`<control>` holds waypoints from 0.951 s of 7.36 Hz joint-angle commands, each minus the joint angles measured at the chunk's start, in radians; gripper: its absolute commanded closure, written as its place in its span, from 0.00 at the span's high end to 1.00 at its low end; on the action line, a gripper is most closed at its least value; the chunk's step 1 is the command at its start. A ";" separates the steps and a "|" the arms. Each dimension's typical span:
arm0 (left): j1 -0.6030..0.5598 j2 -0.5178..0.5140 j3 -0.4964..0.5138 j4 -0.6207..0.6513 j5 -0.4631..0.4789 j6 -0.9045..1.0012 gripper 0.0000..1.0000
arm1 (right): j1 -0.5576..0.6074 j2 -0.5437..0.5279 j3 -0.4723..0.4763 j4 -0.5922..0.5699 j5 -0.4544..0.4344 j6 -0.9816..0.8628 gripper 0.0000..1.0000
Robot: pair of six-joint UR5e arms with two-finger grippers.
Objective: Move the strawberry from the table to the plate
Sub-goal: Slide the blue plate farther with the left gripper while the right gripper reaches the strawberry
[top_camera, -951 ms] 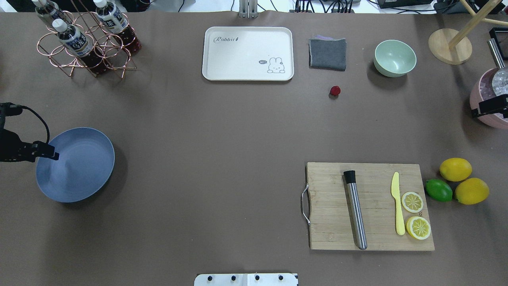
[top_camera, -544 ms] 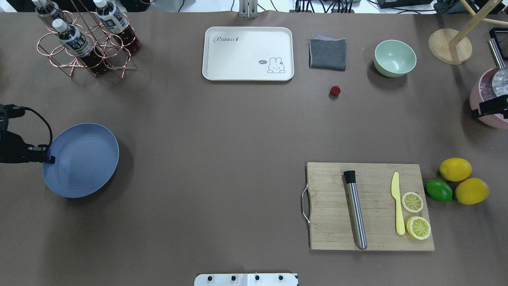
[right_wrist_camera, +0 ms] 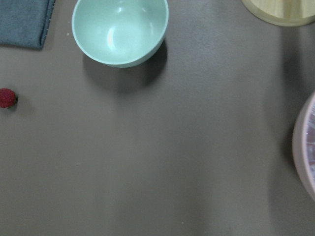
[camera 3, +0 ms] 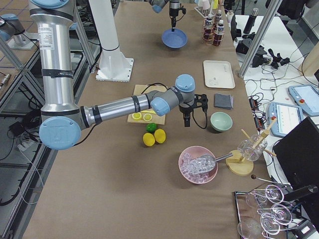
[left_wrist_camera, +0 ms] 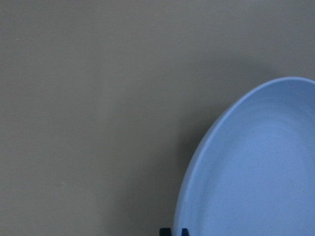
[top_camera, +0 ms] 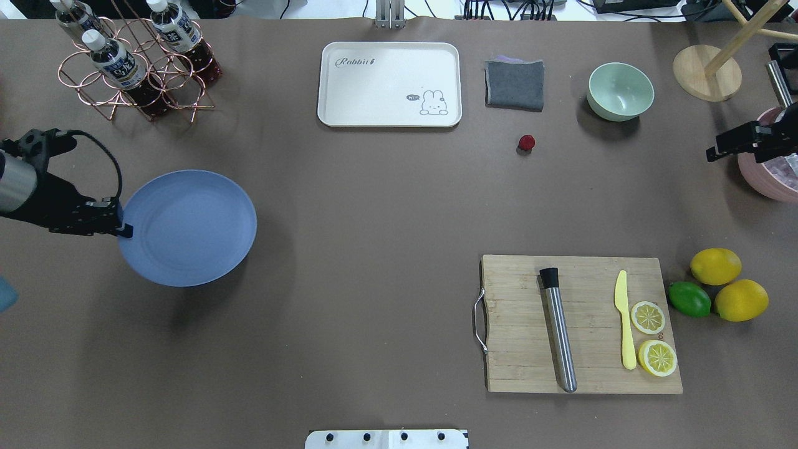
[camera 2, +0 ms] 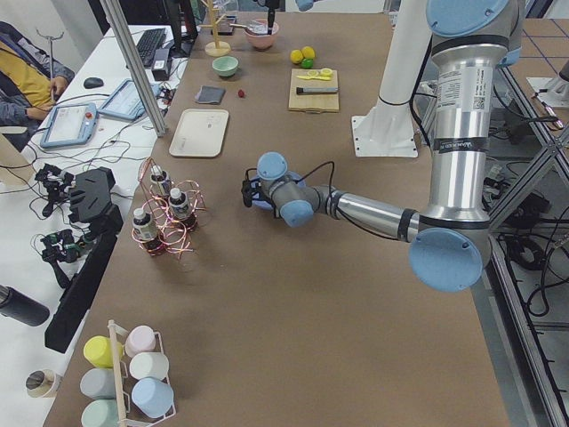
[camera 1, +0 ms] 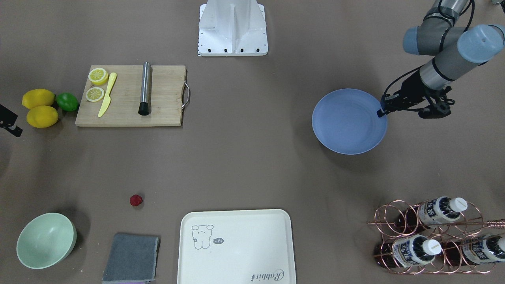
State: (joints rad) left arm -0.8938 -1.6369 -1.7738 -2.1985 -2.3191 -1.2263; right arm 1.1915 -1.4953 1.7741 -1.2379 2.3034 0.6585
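Strawberry (right_wrist_camera: 7, 98) shows in right wrist view; left wrist shows plate (left_wrist_camera: 256, 167), apparently gripped.

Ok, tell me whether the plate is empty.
Empty: the plate shows only bare blue surface; the strawberry lies on the table, far off.

Plate (top_camera: 193, 227): blue-grey, faint concentric rings. Strawberry (top_camera: 526, 143): dark red; table (top_camera: 374, 218): matte brown-grey. Tray (top_camera: 386, 84): cream, line-drawn rabbit; bowl (top_camera: 620, 90): mint green.
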 commanded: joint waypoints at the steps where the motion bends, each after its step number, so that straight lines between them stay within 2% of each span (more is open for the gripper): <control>1: 0.125 -0.145 -0.074 0.063 0.091 -0.191 0.00 | -0.084 0.157 -0.088 -0.029 -0.028 0.113 1.00; 2: 0.168 -0.226 -0.070 0.142 0.140 -0.235 0.00 | -0.102 0.208 -0.128 -0.031 -0.042 0.118 1.00; 3: 0.247 -0.324 -0.072 0.278 0.220 -0.269 0.00 | -0.127 0.246 -0.166 -0.029 -0.047 0.143 1.00; 4: 0.325 -0.404 -0.062 0.354 0.310 -0.280 0.00 | -0.147 0.304 -0.233 -0.023 -0.058 0.183 1.00; 5: 0.387 -0.432 -0.029 0.352 0.373 -0.323 0.00 | -0.168 0.354 -0.287 -0.018 -0.082 0.185 1.00; 7: 0.438 -0.458 -0.004 0.349 0.421 -0.355 0.00 | -0.234 0.411 -0.330 -0.015 -0.142 0.240 1.00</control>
State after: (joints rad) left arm -0.4936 -2.0770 -1.7926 -1.8531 -1.9347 -1.5590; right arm 0.9966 -1.1211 1.4742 -1.2552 2.1946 0.8706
